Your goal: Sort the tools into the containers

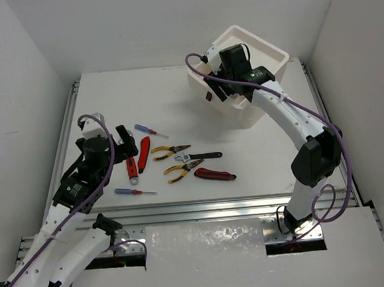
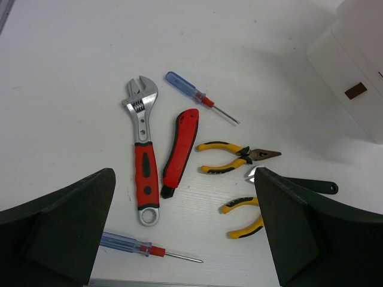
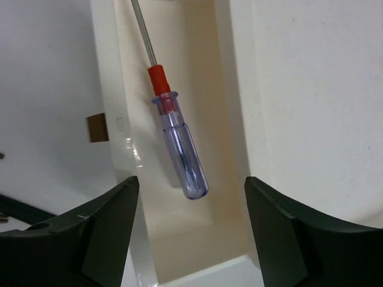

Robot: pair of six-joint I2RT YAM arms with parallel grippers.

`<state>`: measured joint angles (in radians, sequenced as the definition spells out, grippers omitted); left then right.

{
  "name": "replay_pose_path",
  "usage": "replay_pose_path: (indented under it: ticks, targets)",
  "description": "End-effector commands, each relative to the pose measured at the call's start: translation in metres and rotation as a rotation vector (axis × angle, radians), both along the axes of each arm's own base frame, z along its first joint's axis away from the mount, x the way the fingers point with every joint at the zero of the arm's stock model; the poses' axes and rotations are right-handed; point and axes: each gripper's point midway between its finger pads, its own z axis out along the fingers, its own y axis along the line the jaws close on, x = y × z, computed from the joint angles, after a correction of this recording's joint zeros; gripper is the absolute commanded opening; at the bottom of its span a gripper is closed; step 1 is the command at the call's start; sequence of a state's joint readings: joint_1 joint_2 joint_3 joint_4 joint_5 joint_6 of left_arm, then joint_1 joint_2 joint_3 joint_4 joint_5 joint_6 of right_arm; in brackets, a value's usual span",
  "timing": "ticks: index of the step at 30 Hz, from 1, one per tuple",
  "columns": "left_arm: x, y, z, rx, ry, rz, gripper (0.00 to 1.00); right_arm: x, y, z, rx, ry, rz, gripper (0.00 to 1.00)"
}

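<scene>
Tools lie scattered on the left half of the white table (image 1: pixel 175 98). Nearest to me is a blue-handled screwdriver (image 2: pixel 140 246), its tip pointing right. My left gripper (image 2: pixel 182 197) hovers above the spread with its jaws wide apart, gripping nothing. A little farther and to the right lies a red-and-black utility knife (image 1: pixel 214 175), with one pair of yellow-handled pliers (image 1: pixel 179 172) just left of it. Just beyond these, the black-handled wrench (image 1: pixel 203 156) lies close by a second pair of pliers (image 2: pixel 236 156). On the left, the red-handled wrench (image 2: pixel 143 155) and another utility knife (image 2: pixel 179 149) lie side by side, close but apart. Beyond them is a second screwdriver (image 2: pixel 197 95). At the far right stands the white drawer unit (image 1: pixel 264 51), one dark red tab (image 3: pixel 97 127) showing on its front. My right gripper (image 3: pixel 191 182) hangs over its open drawer with the fingers spread. A third screwdriver (image 3: pixel 176 143) is inside that drawer, shaft pointing away, touching neither finger. I cannot tell whether it rests on the bottom.
</scene>
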<state>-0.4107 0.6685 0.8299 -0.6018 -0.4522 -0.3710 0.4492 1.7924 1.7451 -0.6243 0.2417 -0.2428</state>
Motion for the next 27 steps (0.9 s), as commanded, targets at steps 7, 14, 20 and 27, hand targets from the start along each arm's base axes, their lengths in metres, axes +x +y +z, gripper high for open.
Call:
replay_pose_path:
  ticks: [7, 14, 20, 27]
  targets:
    - [0.003, 0.010, 0.017, -0.012, -0.067, 0.054, 1.00, -0.041, 0.112, 0.073, 0.304, -0.115, 0.254, 0.74]
    - [0.002, 0.015, 0.021, -0.016, -0.082, 0.077, 1.00, -0.046, 0.206, -0.038, 0.371, 0.135, 0.469, 0.70]
    - [0.004, 0.014, 0.018, -0.012, -0.071, 0.070, 1.00, -0.023, 0.253, -0.087, 0.358, 0.217, 0.560, 0.63]
    - [0.008, 0.008, 0.013, -0.008, -0.053, 0.041, 1.00, -0.019, 0.273, -0.161, 0.305, 0.295, 0.595, 0.61]
